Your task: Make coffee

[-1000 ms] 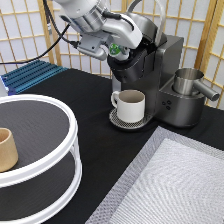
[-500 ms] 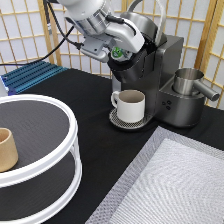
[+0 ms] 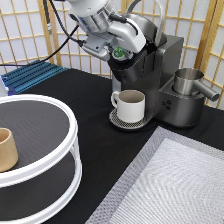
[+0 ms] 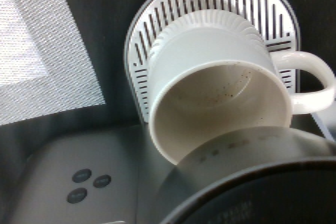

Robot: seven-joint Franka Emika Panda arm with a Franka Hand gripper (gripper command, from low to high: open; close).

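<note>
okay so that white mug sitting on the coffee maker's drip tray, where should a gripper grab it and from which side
Probably by the handle of the mug, which juts toward the exterior view's left, clear of the coffee maker. Come in from that left side: the brewer head overhangs the upright mug's open mouth, and the gripper with the coffee pod sits right above it, so a straight-down approach looks blocked.

I see a black table point(image 3: 90, 145) carrying 1 dark coffee machine point(image 3: 165, 75) at the exterior view's top right, a white 2-tier round stand point(image 3: 45, 150) at the left, a grey woven mat point(image 3: 170, 185) at the bottom right, and what looks like a blue ribbed tray point(image 3: 32, 75) at the far left edge.
</note>
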